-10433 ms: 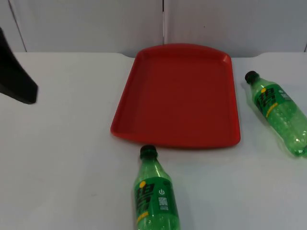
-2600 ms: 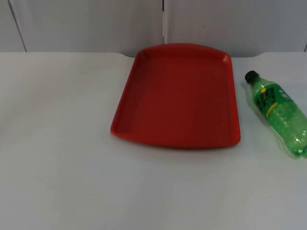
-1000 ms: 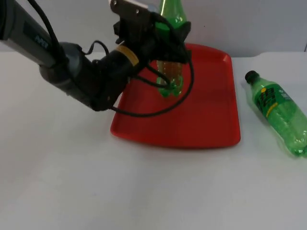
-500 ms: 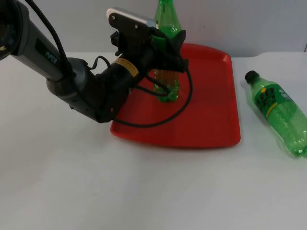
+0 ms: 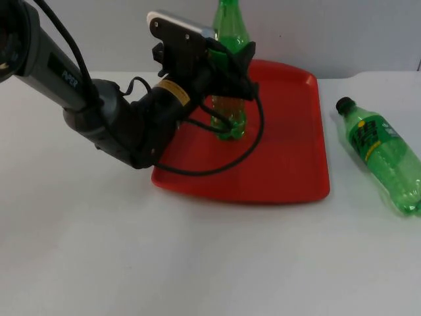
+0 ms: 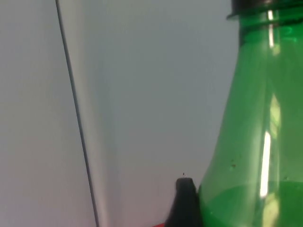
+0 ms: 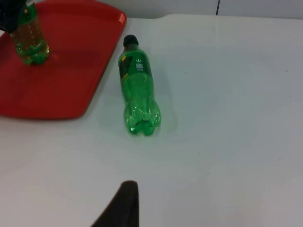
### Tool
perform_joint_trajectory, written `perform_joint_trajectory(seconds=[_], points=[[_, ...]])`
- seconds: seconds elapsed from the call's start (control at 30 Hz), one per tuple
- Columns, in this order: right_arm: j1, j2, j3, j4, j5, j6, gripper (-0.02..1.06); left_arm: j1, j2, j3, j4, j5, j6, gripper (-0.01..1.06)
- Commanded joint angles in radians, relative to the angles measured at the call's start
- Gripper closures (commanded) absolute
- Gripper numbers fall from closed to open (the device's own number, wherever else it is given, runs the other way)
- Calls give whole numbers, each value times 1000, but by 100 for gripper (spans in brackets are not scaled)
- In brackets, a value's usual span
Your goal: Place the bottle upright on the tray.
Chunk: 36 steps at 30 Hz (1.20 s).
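A green bottle [image 5: 229, 23] stands upright on the red tray [image 5: 283, 151], its base resting just left of the tray's middle. My left gripper [image 5: 228, 64] is shut around its labelled middle, reaching in from the left. In the left wrist view the bottle's shoulder and neck [image 6: 255, 142] rise close beside a black fingertip [image 6: 185, 203]. The right wrist view shows the standing bottle's lower part [image 7: 29, 42] on the tray [image 7: 66, 80]. My right gripper [image 7: 125, 203] waits over the table, off to the tray's right.
A second green bottle [image 5: 385, 155] lies on its side on the white table right of the tray, cap toward the wall; it is also in the right wrist view [image 7: 137, 87]. The grey partition wall [image 5: 329, 33] stands just behind the tray.
Over the last second the left gripper lowered the bottle onto the tray and brought it upright. In the last half second nothing has moved.
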Motion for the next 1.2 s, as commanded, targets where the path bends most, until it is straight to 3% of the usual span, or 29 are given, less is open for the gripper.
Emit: perform_joint_trajectory(seconds=[0.0, 0.03, 0.1, 0.53, 0.77, 0.97, 1.17], points=[[-4, -4, 1, 0, -1, -9, -1, -2, 1, -4, 4, -7, 0, 24], [-4, -4, 1, 0, -1, -9, -1, -2, 1, -4, 4, -7, 0, 24], [-4, -4, 1, 0, -1, -9, -1, -2, 1, -4, 4, -7, 0, 0], [-4, -4, 1, 0, -1, -9, -1, -2, 1, -4, 4, 5, 0, 0], [-4, -4, 1, 0, -1, -9, -1, -2, -7, -2, -3, 73, -39, 0], [-4, -4, 1, 0, -1, -9, -1, -2, -53, 80, -101, 79, -34, 0], [-4, -4, 1, 0, -1, -9, -1, -2, -114, 170, -62, 62, -34, 0]])
